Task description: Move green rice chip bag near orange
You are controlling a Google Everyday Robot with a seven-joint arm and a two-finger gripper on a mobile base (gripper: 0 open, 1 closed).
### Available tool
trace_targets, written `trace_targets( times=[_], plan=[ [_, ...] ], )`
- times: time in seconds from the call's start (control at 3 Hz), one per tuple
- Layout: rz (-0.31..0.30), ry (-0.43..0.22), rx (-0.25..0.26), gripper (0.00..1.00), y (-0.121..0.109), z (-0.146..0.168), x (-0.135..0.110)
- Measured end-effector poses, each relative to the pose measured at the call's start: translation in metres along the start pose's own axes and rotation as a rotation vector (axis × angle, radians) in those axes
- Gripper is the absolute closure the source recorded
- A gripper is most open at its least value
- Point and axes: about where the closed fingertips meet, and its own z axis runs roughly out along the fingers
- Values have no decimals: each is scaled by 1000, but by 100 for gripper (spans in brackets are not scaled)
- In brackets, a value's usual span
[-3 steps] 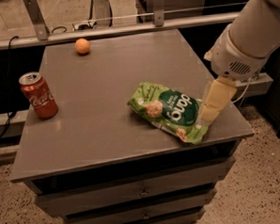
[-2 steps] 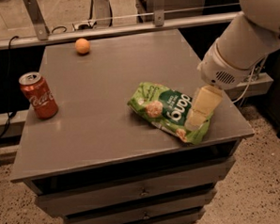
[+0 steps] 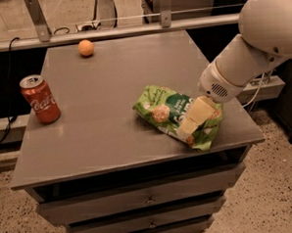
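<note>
Green rice chip bag [image 3: 161, 108] lies flat on table [image 3: 108, 140], front-right area. Gripper [image 3: 193, 120] is down over bag's right half; its state cannot be told. Orange [image 3: 86, 47] sits far-left, well apart from bag. 1 red can [image 3: 39, 99] stands upright at left edge.

gripper [image 3: 189, 127] sat over the bag [image 3: 157, 105], hiding the print beneath it; arm [image 3: 259, 34] behind it was cut off top-right.
</note>
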Motion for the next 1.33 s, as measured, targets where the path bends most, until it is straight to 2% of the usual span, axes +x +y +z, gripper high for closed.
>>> trace_targets(
  times=[0.33, 0.67, 1.0, 1.33],
  plan=[
    [33, -31, -40, 15, 3, 14, -12],
    [58, -45, -65, 38, 5, 18, -16],
    [80, -60, -68, 62, 1, 10, -17],
    [53, -85, -10, 85, -15, -22, -26]
  ],
)
